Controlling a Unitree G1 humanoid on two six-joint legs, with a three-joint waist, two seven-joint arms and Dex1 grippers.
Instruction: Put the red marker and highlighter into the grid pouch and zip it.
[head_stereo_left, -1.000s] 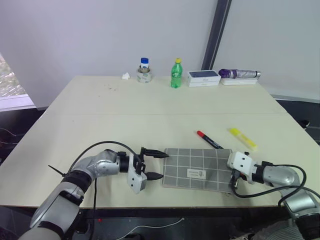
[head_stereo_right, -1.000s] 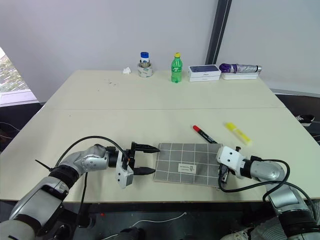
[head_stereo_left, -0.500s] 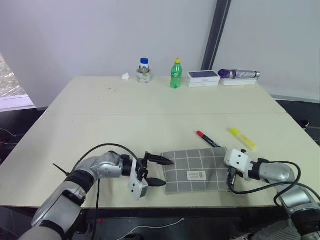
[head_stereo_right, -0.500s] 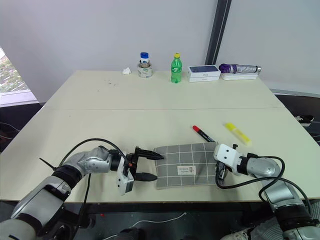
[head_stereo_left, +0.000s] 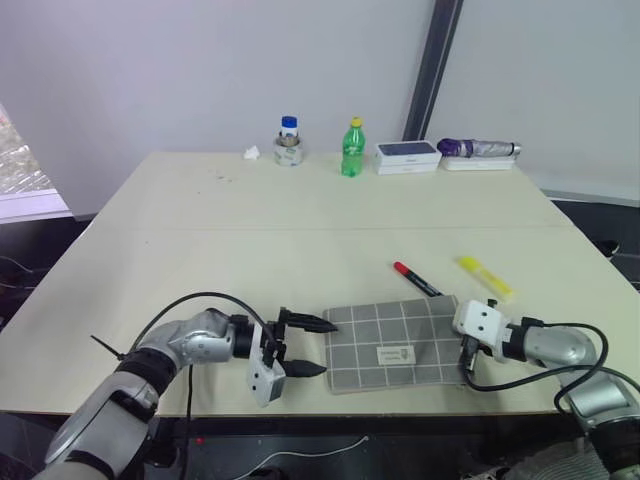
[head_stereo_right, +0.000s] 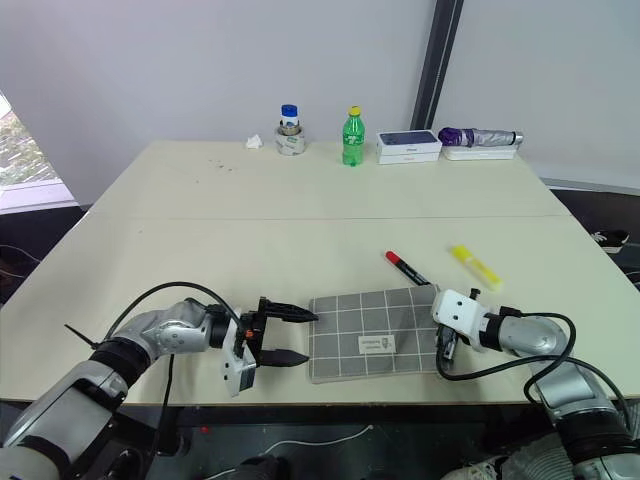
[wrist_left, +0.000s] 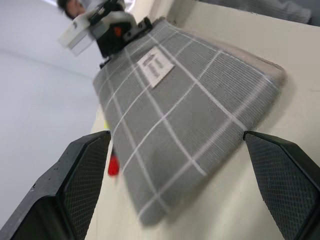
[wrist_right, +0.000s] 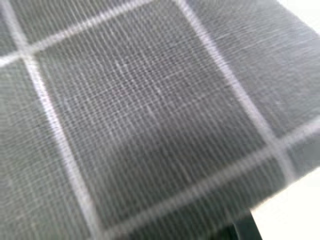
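1. Grid pouch (head_stereo_left: 394, 343) lay flat near the front edge of the table (head_stereo_left: 250, 230), right of centre, white label (head_stereo_left: 392, 353) facing up.
2. Left gripper (head_stereo_left: 312, 346) sat just beside the pouch's left end – jaws spread wide, nothing between them, not touching the fabric. In the left wrist view both fingers (wrist_left: 80, 185) framed the pouch end with table showing in between.
3. Right gripper (head_stereo_left: 466, 350) was at the pouch's right end, jaws clenched. It pressed against that edge, but whether fabric or a zipper pull was pinched – could not tell. Right wrist view was right up against the grid fabric.
4. Red marker (head_stereo_left: 418, 280) lay on the table just behind the pouch's back right corner, red cap end pointing away from the pouch. Outside the pouch.
5. Highlighter (head_stereo_left: 486, 277) lay to the right of the marker, apart from it, also on bare table toward the right edge.
6. Along the back edge: a small jar (head_stereo_left: 289, 146), a green bottle (head_stereo_left: 352, 148), a flat box (head_stereo_left: 408, 155), a folded umbrella (head_stereo_left: 480, 148).
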